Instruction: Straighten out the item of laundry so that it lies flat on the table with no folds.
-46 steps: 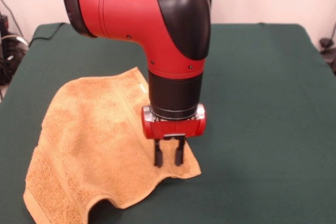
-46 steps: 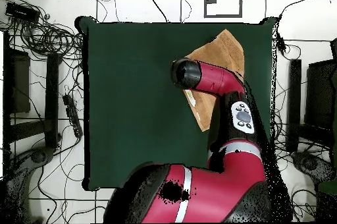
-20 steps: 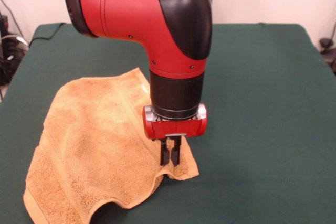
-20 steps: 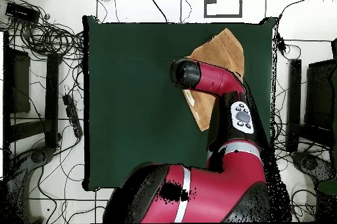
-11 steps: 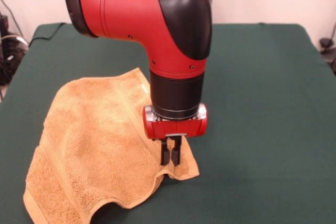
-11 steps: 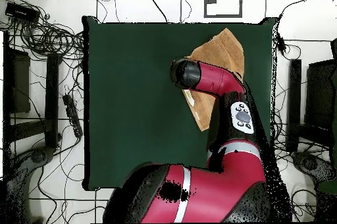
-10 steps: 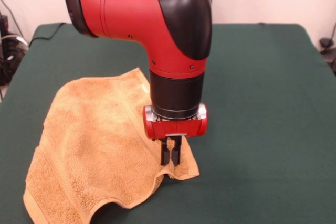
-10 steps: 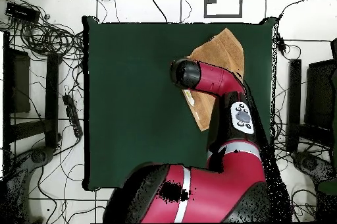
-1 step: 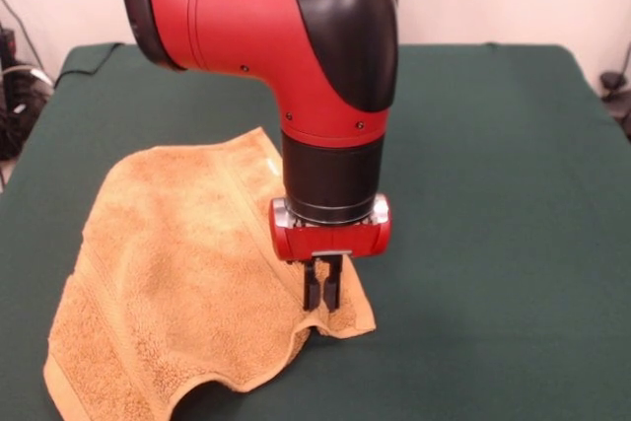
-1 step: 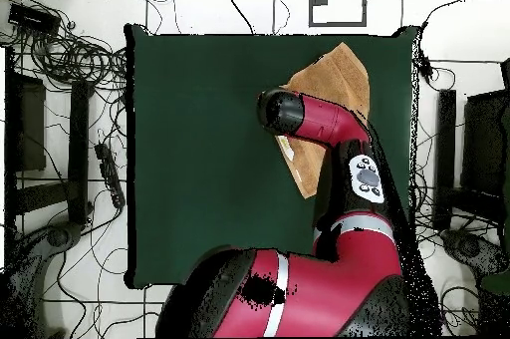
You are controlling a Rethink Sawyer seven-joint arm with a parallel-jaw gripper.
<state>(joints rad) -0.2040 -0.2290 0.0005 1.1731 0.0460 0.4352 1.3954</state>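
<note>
The item of laundry (image 9: 177,273) is a tan-orange terry towel lying rumpled on the left half of the dark green table (image 9: 493,204) in the front view. Its near edge curls and lies near the table's front. My gripper (image 9: 322,305) points straight down at the towel's right corner and is shut on a pinch of the cloth there, which is bunched up slightly. In the overhead view the towel (image 10: 334,76) shows beside the red arm, which hides the gripper and part of the cloth.
Cables and equipment (image 10: 70,56) lie on the floor around the table in the overhead view. A white tag or light band (image 9: 268,160) shows at the towel's far edge.
The gripper went from open over the towel's corner to shut on it, pulling the cloth into a small bunch. In the last half second nothing has visibly moved.
</note>
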